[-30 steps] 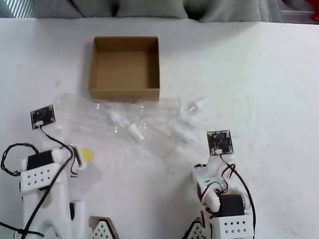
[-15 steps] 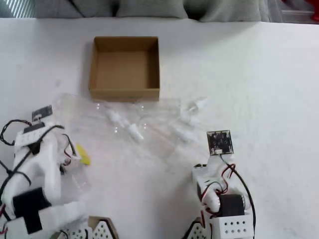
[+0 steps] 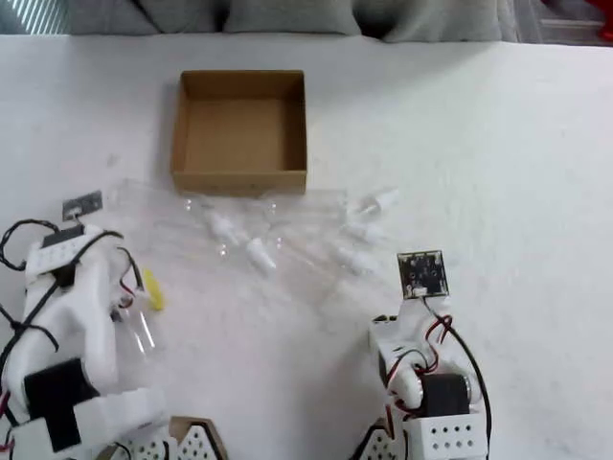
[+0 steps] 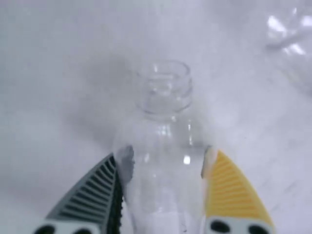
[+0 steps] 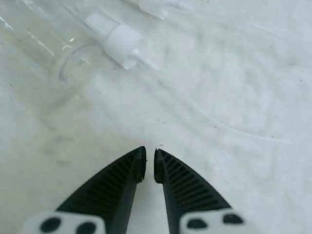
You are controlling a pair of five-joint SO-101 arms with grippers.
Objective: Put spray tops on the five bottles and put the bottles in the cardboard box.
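Observation:
A clear bottle without a top sits between the grey and yellow fingers of my left gripper, which is shut on its body; its open neck points away from the wrist. From above, that gripper and the bottle are at the near left. Other clear bottles and white spray tops lie scattered in front of the cardboard box. My right gripper is shut on nothing over bare table, short of a spray top and a lying bottle.
The open box stands at the back, left of centre, with nothing inside. The loose bottles and tops lie directly on the white table. The right arm rests near the front edge. The table's right half is bare white.
The left arm has reared up and swung its wrist toward the table's left edge, the yellow finger shifting slightly left. A bottle now shows under its fingers. The right arm has stayed still.

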